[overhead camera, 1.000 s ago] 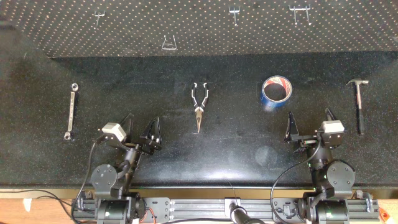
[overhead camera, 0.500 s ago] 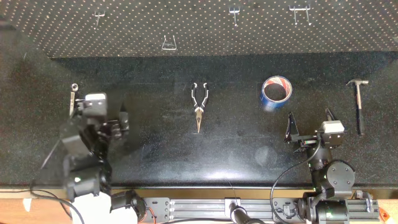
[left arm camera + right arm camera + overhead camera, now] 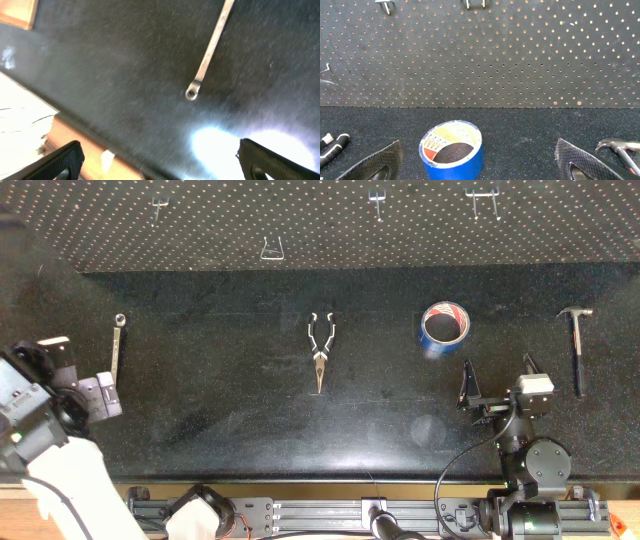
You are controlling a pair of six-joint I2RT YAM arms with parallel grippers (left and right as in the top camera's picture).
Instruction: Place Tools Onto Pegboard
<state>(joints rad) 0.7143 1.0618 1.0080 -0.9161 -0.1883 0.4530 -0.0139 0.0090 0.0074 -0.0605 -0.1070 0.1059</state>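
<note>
Tools point(image 3: 320, 345) all lie on table point(image 3: 250, 400), none on pegboard point(image 3: 320, 225): wrench point(image 3: 210, 47), pliers, tape point(image 3: 452, 150) & hammer point(image 3: 577, 350). Hooks point(image 3: 272, 250) are empty, so approx. nothing is done. Left end effector point(image 3: 165, 162) is wide, near wrench; right end effector point(image 3: 485, 160) is wide, facing tape.

A blue tape roll point(image 3: 451, 148) sits on the worktop point(image 3: 530, 135), near the pegboard point(image 3: 520, 60). Well apart from it — a hammer point(image 3: 615, 145) on one side, pliers point(image 3: 332, 145) on the other.

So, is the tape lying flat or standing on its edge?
Lying flat: the tape has its hole facing up, with the blue wall all around it.
</note>
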